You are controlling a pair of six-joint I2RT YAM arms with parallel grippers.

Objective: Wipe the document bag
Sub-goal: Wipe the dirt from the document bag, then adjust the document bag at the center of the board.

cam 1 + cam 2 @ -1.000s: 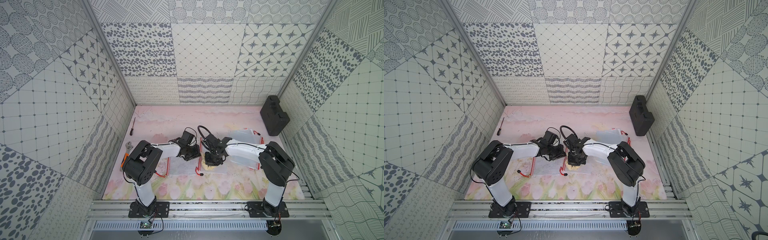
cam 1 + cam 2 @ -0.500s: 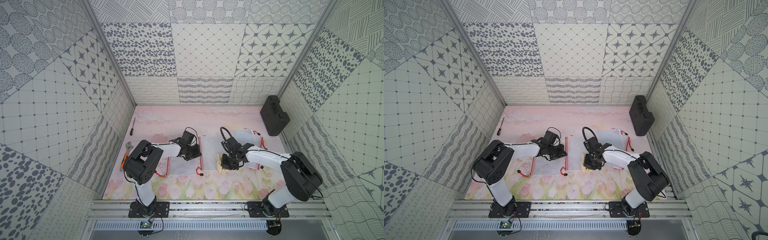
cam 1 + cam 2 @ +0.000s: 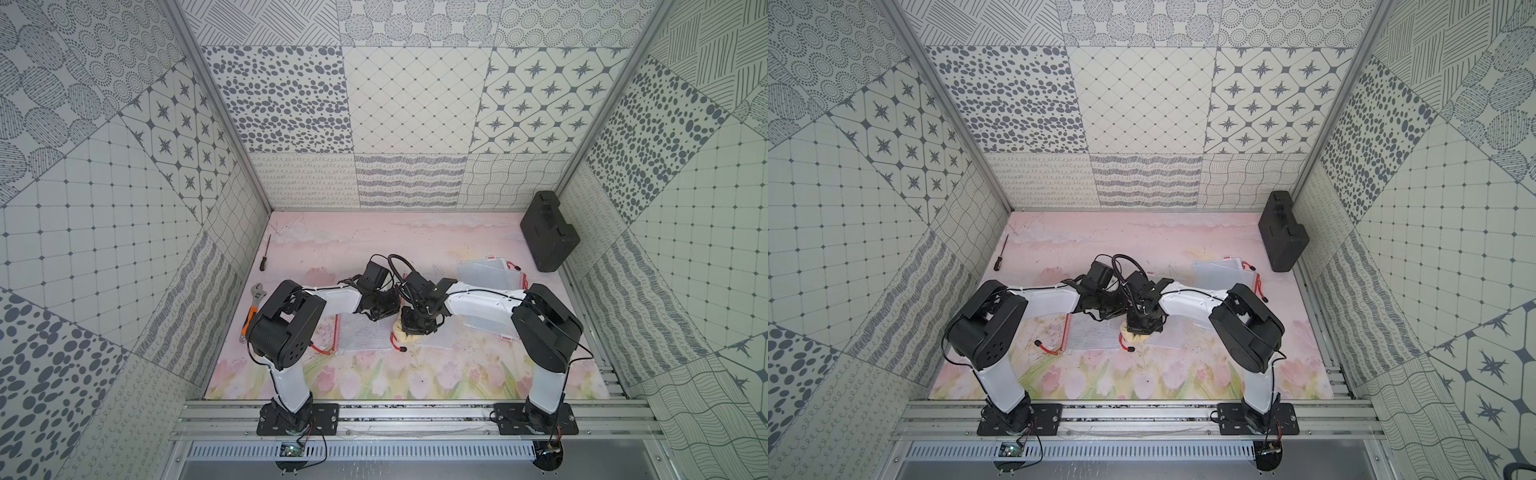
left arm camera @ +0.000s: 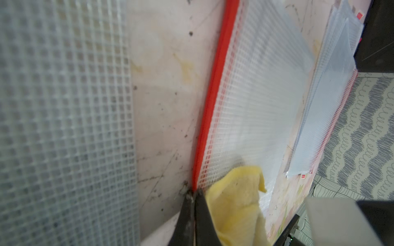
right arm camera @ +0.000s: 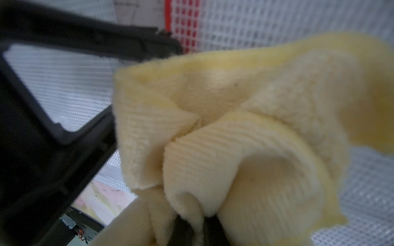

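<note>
Two hands meet at the middle of your table (image 3: 374,241). Your right hand (image 3: 414,329) is clenched on a bunched yellow cloth (image 5: 234,127). The cloth rests on the document bag (image 4: 260,102), a clear mesh pouch with a red zip strip (image 4: 213,95) that lies flat near the table's centre. Your left hand (image 4: 193,194) is closed, its fingertips together and down at the end of that red strip, just beside the cloth. You cannot tell whether they pinch the strip or only press on it.

A second mesh pouch (image 3: 361,337) lies flat just beside the bag, on the left arm's side. More pouches sit stacked (image 3: 486,270) toward the back right, near a black case (image 3: 548,230). A screwdriver (image 3: 264,257) and a wrench (image 3: 257,293) lie along the left wall.
</note>
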